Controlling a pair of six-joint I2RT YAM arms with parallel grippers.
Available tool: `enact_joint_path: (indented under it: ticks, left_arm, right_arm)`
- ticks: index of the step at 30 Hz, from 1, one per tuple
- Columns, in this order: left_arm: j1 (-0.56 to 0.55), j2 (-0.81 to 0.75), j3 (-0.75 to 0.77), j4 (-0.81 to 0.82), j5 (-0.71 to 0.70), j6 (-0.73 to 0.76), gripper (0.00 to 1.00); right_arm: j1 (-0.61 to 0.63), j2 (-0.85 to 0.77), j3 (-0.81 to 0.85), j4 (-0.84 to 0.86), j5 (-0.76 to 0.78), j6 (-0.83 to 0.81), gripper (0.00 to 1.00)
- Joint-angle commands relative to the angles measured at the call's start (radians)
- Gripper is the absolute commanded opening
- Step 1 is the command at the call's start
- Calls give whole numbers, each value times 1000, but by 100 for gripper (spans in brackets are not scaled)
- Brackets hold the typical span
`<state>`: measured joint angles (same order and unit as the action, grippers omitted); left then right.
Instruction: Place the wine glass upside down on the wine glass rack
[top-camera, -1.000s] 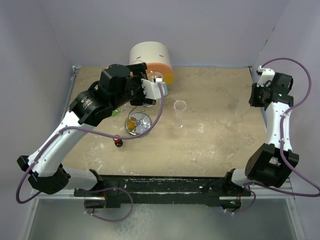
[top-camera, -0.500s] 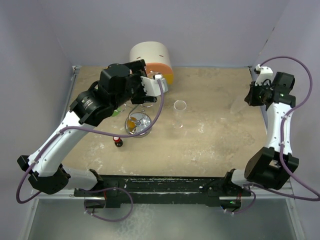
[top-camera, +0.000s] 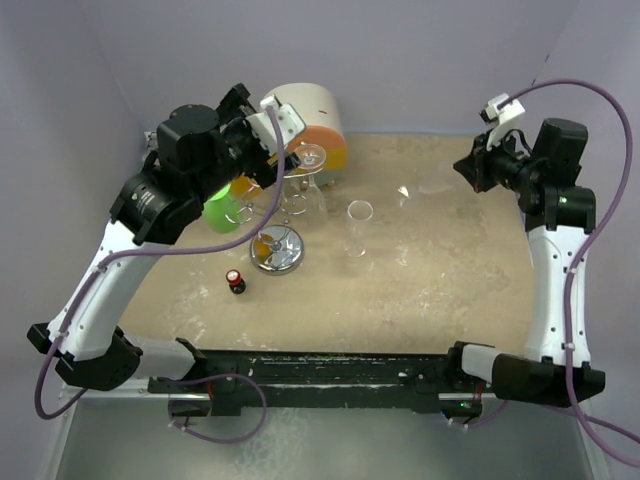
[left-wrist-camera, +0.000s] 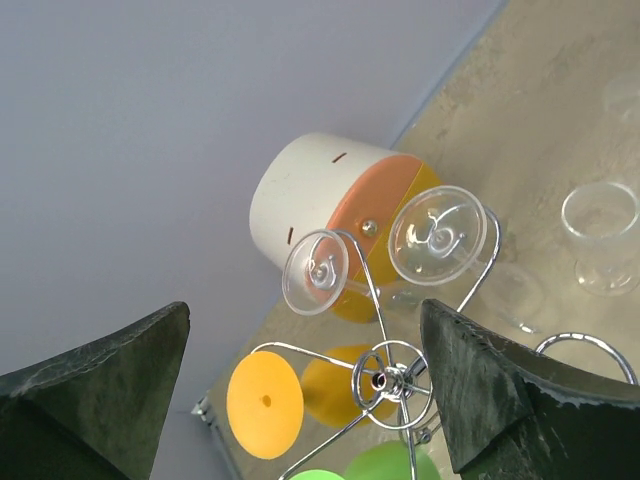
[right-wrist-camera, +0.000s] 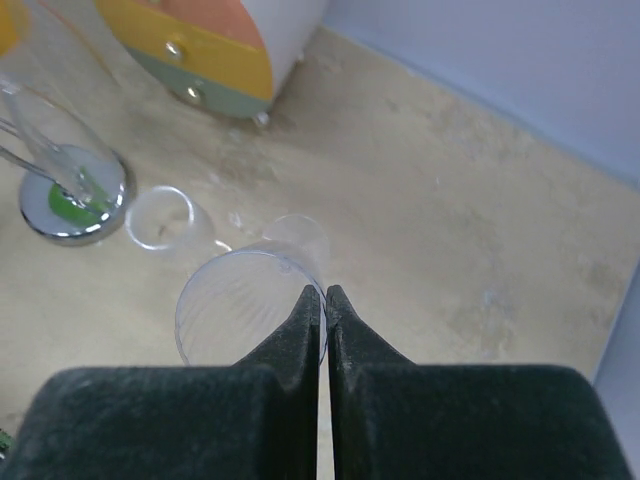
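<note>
The wine glass rack (top-camera: 278, 248), silver wire on a round shiny base, stands left of centre with clear, orange and green glasses hanging upside down on it. From above I see its hub (left-wrist-camera: 386, 376) and two clear feet (left-wrist-camera: 443, 235). My left gripper (top-camera: 262, 135) hovers above it, open and empty, its fingers (left-wrist-camera: 505, 395) wide apart. My right gripper (top-camera: 466, 172) is shut on the rim of a clear wine glass (right-wrist-camera: 240, 310), held tilted in the air over the back right of the table (top-camera: 436, 184). Another clear wine glass (top-camera: 360, 212) stands upright on the table.
A round white-and-orange drum (top-camera: 305, 115) lies at the back behind the rack. A small red-capped bottle (top-camera: 235, 282) stands in front of the rack base. Purple walls close the table's left, back and right sides.
My left arm rose and drew back to the left off the rack, opening fully. My right arm swung up and inward, carrying the clear glass towards the middle.
</note>
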<state>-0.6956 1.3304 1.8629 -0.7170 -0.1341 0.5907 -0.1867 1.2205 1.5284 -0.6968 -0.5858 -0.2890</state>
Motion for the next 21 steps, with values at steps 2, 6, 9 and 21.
enact_joint_path:
  ticks: [2,6,9,21]
  left_arm:
    - [77,-15,61,75,138,-248,99]
    - [126,-7,61,103,206,-369,99]
    - [143,2,58,123,249,-458,99]
    - [146,84,122,137,335,-659,99]
  right_arm:
    - [56,-29,180,36,-80,89,0]
    - [67,-42,245,120,-151,164,0]
    - [72,-61,240,264,-227,284,0]
    - [112,-37,257,714,-312,719,0]
